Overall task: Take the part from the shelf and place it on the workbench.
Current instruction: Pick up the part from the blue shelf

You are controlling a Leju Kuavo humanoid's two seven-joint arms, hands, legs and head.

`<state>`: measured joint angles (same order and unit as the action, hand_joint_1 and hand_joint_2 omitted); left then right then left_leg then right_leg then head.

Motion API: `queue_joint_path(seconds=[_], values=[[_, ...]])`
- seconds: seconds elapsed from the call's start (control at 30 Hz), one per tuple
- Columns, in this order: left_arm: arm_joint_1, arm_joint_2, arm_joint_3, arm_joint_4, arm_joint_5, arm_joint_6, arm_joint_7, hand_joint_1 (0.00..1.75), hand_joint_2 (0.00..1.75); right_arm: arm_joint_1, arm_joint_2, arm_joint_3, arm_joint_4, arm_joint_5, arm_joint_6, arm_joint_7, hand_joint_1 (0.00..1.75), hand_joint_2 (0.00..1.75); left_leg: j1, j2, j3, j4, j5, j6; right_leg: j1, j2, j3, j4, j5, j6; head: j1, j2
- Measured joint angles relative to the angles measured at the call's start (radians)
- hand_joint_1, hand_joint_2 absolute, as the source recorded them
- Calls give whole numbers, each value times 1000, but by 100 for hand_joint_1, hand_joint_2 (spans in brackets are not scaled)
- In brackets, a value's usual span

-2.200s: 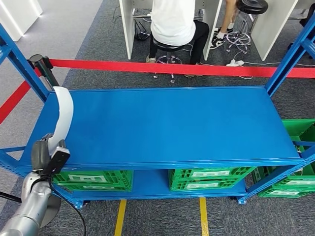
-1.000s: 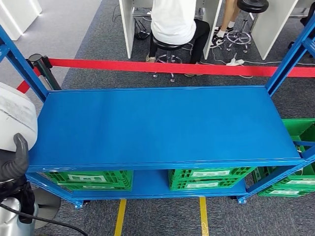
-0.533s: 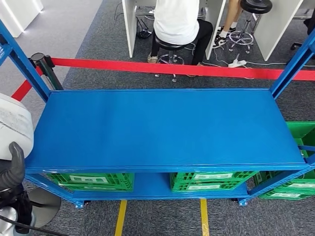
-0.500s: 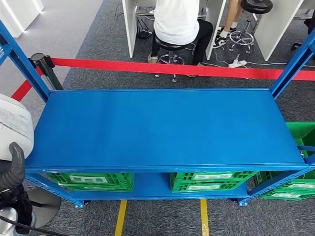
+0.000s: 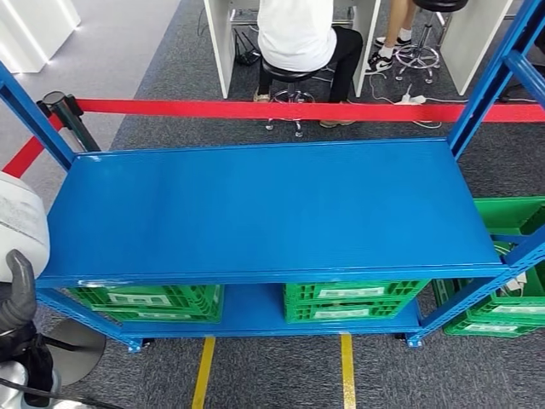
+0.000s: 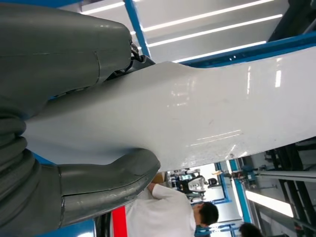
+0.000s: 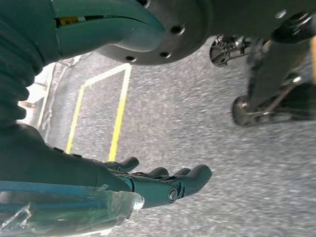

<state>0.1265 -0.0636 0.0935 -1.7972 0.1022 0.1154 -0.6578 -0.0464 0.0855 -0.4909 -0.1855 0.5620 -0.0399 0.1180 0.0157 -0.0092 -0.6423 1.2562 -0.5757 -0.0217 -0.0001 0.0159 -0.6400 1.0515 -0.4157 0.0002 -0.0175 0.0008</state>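
— Where's the part [image 6: 209, 113]?

— Off the shelf [image 5: 270, 213], clamped in the left hand [image 6: 56, 123] at the robot's side; right hand [image 7: 160, 185] hangs slack, empty.

— Risk?

— Glossy white panel (long overhang): it could slip or clip an upright while turning.

This looks like a work hall, with a big blue metal shelf [image 5: 270, 213], green crates [image 5: 350, 301], yellow floor lines [image 5: 347, 371], a red barrier tape [image 5: 283, 110] and white desks [image 5: 218, 43].
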Motion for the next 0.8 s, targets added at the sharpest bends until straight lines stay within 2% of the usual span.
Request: queue_joint_path(seconds=[0.07, 0.1, 0.13, 0.17, 0.23, 0.27, 0.3, 0.37, 0.4, 0.43, 0.47, 0.5, 0.53, 0.6, 0.63, 0.67, 0.73, 0.77, 0.8], values=[[-1, 1, 0, 0, 0, 5, -1, 175, 175, 1, 1, -3, 0, 0, 0, 18, 0, 175, -13, 0, 89, -134, 47, 23, 5, 1, -13, 0, 15, 1, 0, 0], [-1, 1, 0, 0, -1, 9, -1, 175, 175, 1, 1, -4, 0, 1, 1, 27, 0, 175, -18, 1, 127, -196, 58, 30, 7, 1, -18, 0, 22, 2, 1, 0], [-2, 1, 1, 0, -1, 13, -2, 175, 175, 2, 2, -5, 0, 2, 2, 34, 0, 175, -23, 2, 150, -238, 60, 33, 7, 1, -20, -1, 30, 6, 1, 0], [-2, 2, 1, 0, -2, 16, -2, 175, 175, 2, 3, -5, 0, 3, 3, 40, 0, 175, -26, 2, 157, -258, 59, 33, 7, 1, -22, -4, 38, 12, 0, 0], [-1, 2, 2, 0, -2, 21, -2, 175, 175, 5, 3, -6, 0, 5, 6, 48, 0, 175, -25, 3, 149, -269, 77, 35, 5, 0, -24, -11, 50, 25, -2, 0], [-1, 2, 2, 0, -3, 22, -2, 175, 175, 7, 3, -6, 0, 6, 8, 49, 0, 175, -23, 4, 143, -273, 88, 40, 5, -1, -31, -5, 37, 30, -1, 0], [0, 2, 2, 0, -5, 24, -1, 175, 175, 8, 4, -7, 0, 6, 11, 48, 0, 175, -20, 5, 134, -277, 101, 45, 5, -2, -41, 18, 7, 36, 0, 0], [2, 2, 3, 0, -7, 28, 0, 175, 175, 10, 5, -10, 0, 7, 14, 44, 0, 175, -17, 7, 110, -277, 122, 50, 2, -5, -71, 126, -91, 45, 3, 0], [3, 2, 4, 0, -8, 29, 0, 175, 175, 10, 5, -11, 0, 8, 15, 42, 0, 175, -16, 8, 97, -277, 132, 50, 0, -6, -83, 191, -129, 49, 4, 0], [3, 2, 4, 0, -8, 29, 0, 175, 175, 10, 5, -13, 0, 8, 15, 40, 0, 175, -16, 8, 84, -276, 143, 49, -1, -7, -87, 242, -146, 52, 4, 0], [4, 2, 5, 0, -8, 29, 1, 175, 175, 10, 5, -14, 0, 8, 15, 39, 0, 175, -16, 9, 72, -275, 152, 48, -1, -7, -76, 260, -139, 54, 4, 0], [4, 2, 5, 0, -8, 29, 1, 175, 175, 10, 5, -14, 0, 8, 15, 38, 0, 175, -16, 9, 60, -275, 162, 45, -1, -7, -46, 242, -116, 54, 4, 0], [4, 2, 5, 0, -8, 29, 1, 175, 175, 10, 5, -14, 0, 8, 15, 38, 0, 175, -16, 9, 49, -274, 170, 42, -2, -8, 2, 187, -89, 55, 4, 0], [4, 3, 6, -1, -8, 31, 2, 175, 175, 6, 5, -15, 0, 9, 15, 32, 0, 175, -17, 9, 33, -270, 186, 33, -1, -6, 108, 41, -83, 51, 3, 0], [4, 4, 6, -2, -9, 32, 2, 175, 175, 5, 6, -16, 0, 9, 15, 26, 0, 175, -17, 9, 29, -269, 194, 27, 1, -5, 139, -12, -93, 47, 2, 0], [3, 5, 6, -2, -9, 34, 2, 175, 175, 3, 7, -17, 0, 10, 15, 17, 0, 175, -17, 9, 27, -269, 202, 22, 3, -4, 150, -37, -104, 41, 2, 0], [3, 8, 6, -4, -11, 37, 3, 175, 175, 2, 9, -19, 0, 11, 17, 2, 0, 175, -15, 9, 25, -269, 212, 11, 5, -5, 138, -42, -95, 23, 3, 0], [3, 10, 6, -4, -11, 39, 3, 175, 175, 1, 10, -19, 0, 11, 17, -3, 0, 175, -14, 9, 20, -262, 200, 4, 4, -6, 131, -42, -87, 12, 3, 0], [4, 12, 7, -5, -12, 41, 3, 175, 175, -1, 11, -20, 0, 11, 18, -5, 0, 175, -13, 8, 11, -241, 171, -2, 3, -8, 123, -44, -77, 2, 2, 0]])
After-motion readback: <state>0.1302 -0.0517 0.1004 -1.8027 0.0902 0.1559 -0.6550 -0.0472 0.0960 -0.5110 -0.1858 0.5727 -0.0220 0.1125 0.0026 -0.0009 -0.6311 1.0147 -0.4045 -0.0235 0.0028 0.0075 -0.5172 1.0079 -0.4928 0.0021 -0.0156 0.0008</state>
